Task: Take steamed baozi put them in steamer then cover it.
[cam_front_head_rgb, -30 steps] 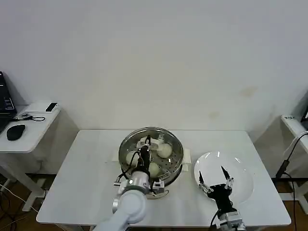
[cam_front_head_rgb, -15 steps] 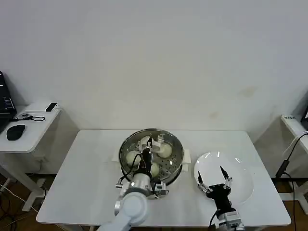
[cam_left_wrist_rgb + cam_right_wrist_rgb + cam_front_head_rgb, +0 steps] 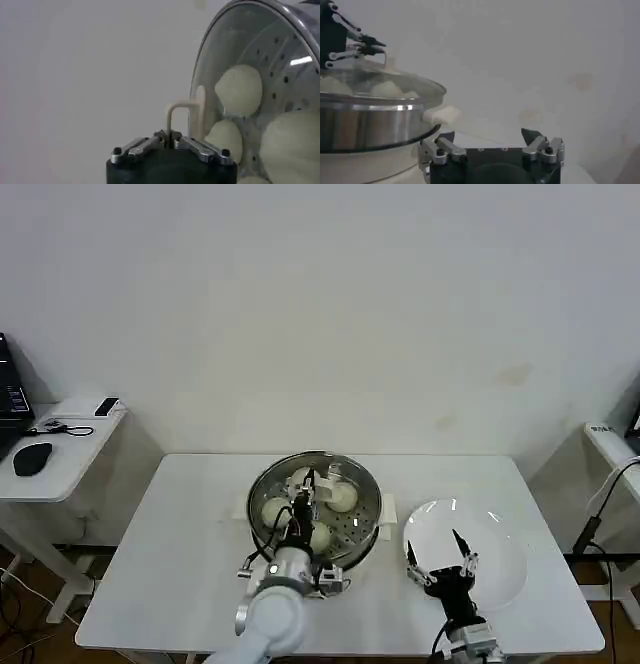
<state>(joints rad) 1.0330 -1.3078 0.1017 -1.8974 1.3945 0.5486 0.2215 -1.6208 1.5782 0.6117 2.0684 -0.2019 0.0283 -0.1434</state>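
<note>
A glass lid [image 3: 314,502] sits on the steamer [image 3: 370,536] at the middle of the white table [image 3: 180,564], four pale buns [image 3: 342,497] visible beneath it on the perforated tray. The left tool [image 3: 310,482] is closed on the lid's cream handle [image 3: 181,116], its jaws pinched tight together around the bar in the left wrist view. The step appears to be seating the cover; done well, it would mean the lid resting level, its rim flush all round the pot, before the handle is let go and the arm lifted straight up. The right tool [image 3: 438,562] hovers with jaws spread wide and empty over the bare white plate [image 3: 500,569] to the right of the steamer.
</note>
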